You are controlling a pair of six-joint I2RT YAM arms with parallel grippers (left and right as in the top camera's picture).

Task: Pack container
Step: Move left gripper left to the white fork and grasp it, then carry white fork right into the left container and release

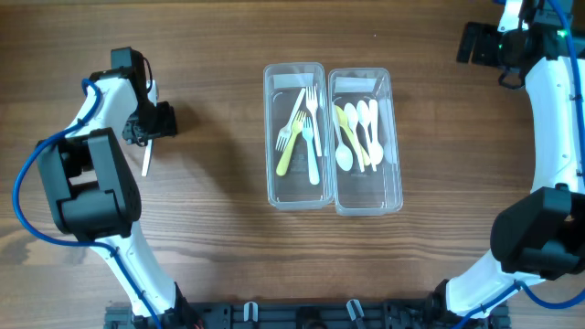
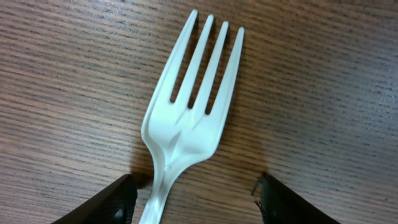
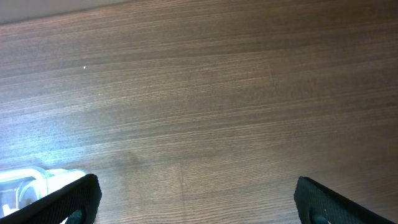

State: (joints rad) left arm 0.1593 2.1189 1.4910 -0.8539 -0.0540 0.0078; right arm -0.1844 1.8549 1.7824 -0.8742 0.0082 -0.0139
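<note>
A white plastic fork [image 2: 189, 118] lies flat on the wooden table at the far left; in the overhead view it shows as a thin white stick [image 1: 146, 160]. My left gripper [image 2: 196, 202] is open and low over it, a finger on each side of the fork's neck, not closed on it; it also shows in the overhead view [image 1: 149, 123]. Two clear containers stand side by side mid-table: the left one [image 1: 271, 137] holds several forks, the right one [image 1: 395, 137] holds several spoons. My right gripper [image 3: 196, 202] is open and empty over bare table at the far right.
The right arm [image 1: 553, 100] runs along the table's right edge. A corner of the clear spoon container [image 3: 28, 180] shows at the lower left of the right wrist view. The table's front edge has a black rail [image 1: 292, 315].
</note>
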